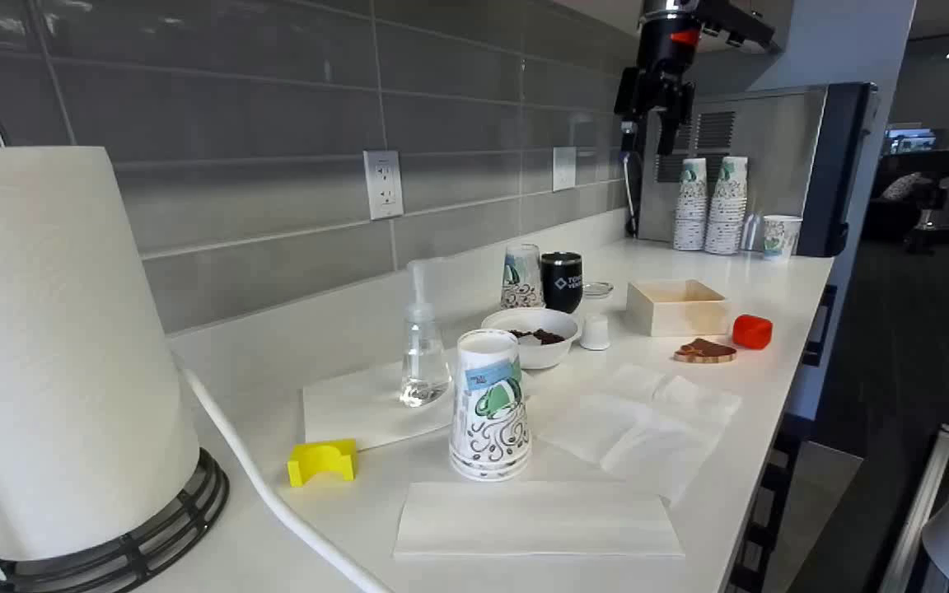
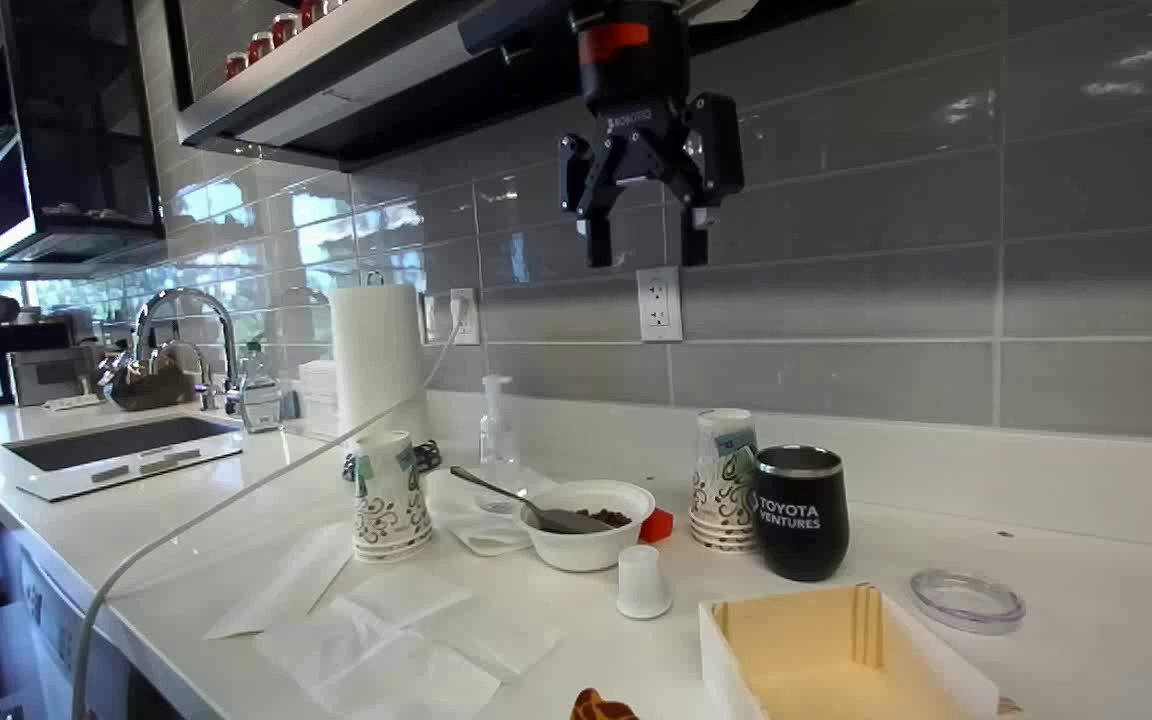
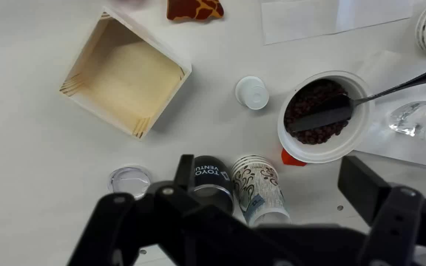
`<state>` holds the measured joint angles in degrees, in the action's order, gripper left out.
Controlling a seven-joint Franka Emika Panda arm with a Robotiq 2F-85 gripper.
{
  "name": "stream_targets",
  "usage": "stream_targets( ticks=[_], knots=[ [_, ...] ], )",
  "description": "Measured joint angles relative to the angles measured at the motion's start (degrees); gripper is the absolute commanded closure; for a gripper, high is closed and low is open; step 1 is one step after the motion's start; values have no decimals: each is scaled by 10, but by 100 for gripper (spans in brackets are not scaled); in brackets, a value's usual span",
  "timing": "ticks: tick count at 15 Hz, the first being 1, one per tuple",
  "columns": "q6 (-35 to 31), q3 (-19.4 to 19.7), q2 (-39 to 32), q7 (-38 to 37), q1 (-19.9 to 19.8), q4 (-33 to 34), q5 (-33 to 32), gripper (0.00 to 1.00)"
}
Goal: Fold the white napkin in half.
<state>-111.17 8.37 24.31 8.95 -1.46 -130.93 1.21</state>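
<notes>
Position of the white napkin (image 1: 647, 432): on the counter (image 1: 367, 519), flat and creased, between a stack of paper cups (image 1: 491, 412) and a brown patterned piece (image 1: 705, 352). The cups stand upside down just beside it. A longer white sheet (image 1: 536, 523) lies flat beside napkin and cups; contact between the edges of sheet and napkin cannot be confirmed. Towards the wall, a white bowl (image 2: 581, 553) stands near the napkin, containing small dark pieces and a spoon (image 3: 340, 107) whose handle projects over the rim. A small white cup (image 2: 643, 582) sits just beside the bowl.

Further items: an open box (image 1: 689, 319) with a red block (image 1: 752, 331) beside it; a black tumbler (image 2: 802, 525) next to a second cup stack (image 2: 723, 490); a clear lid (image 2: 966, 602) near the tumbler; a soap bottle (image 1: 423, 362) on another flat sheet (image 1: 351, 412). A paper towel roll (image 1: 63, 354), a yellow block (image 1: 322, 463) and a white cord (image 1: 277, 500) lie well apart from the napkin.

The gripper (image 2: 646, 245) is raised well above the counter and points down, its fingers (image 3: 361, 184) wide apart. In an exterior view the tiled wall (image 2: 836, 300) shows through the gap; in the wrist view the tumbler and second cup stack appear between the fingers. The gripper hangs well apart from napkin and bowl.
</notes>
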Motion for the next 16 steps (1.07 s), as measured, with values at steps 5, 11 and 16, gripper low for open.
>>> stream_targets(
  ticks=[5, 11, 16],
  knots=[
    [0, 0, 0, 0, 0, 0, 0, 0],
    [2, 0, -2, 2, 0, 0, 1, 0],
    [32, 8, -34, 68, 0, -4, 21, 0]
  ],
)
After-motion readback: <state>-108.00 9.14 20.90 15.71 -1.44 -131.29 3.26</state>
